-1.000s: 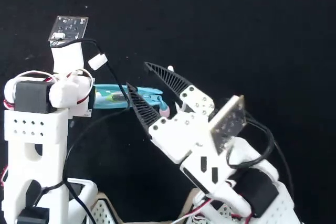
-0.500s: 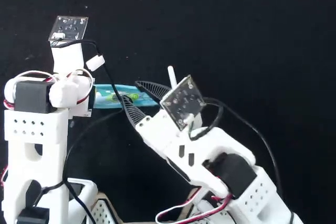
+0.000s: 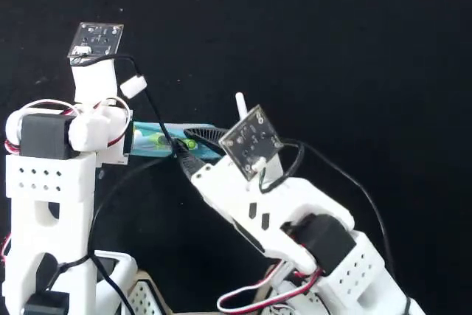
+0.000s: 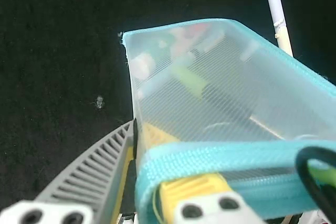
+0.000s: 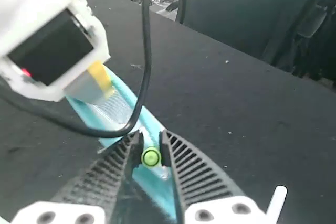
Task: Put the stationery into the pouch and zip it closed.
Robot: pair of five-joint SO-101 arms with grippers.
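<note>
The translucent pouch (image 4: 210, 93) has teal edging and holds several coloured stationery pieces. My left gripper (image 4: 152, 182) is shut on its near end and holds it off the black table. In the high view the pouch (image 3: 158, 136) runs rightward from the left gripper (image 3: 135, 139). My right gripper (image 5: 150, 150) is shut at the round end of a green pen in the pouch; from above, the right gripper (image 3: 186, 149) is at the pouch's right part. A white pen (image 3: 241, 105) lies on the table just beyond, pen (image 4: 275, 11) outside the pouch.
The left arm's black cable (image 5: 147, 51) hangs across the pouch, right in front of the right fingers. The left arm's white tower (image 3: 51, 182) stands at the left. The black table (image 3: 354, 57) extends far and right.
The right gripper was wide open above the pouch; it turned its wrist, came down to the pouch's edge and shut at the green pen's end. The left arm and pouch stayed put.
</note>
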